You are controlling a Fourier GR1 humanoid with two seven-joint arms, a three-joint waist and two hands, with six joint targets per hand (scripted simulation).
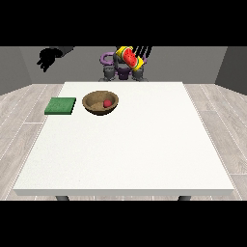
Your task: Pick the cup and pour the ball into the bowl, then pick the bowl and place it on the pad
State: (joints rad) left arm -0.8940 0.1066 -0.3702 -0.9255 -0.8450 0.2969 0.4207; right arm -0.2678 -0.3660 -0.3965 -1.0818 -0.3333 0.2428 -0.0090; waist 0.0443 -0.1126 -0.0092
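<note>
Looking across the white table (125,144) toward the robot, I see a wooden bowl (100,102) sitting near the far edge, with a small red ball (107,103) lying inside it, toward its right side. Just beside the bowl, at the view's left and not touching it, a flat green pad (61,106) lies at the table's edge. The hand at the view's right (141,50) is raised above the far edge, its fingers wrapped round a yellow cup (130,58) with a red inside; the cup is tipped with its red side facing out toward the camera. The hand at the view's left (48,58) hangs in the air beyond the table's corner, holding nothing, fingers spread loosely downward.
</note>
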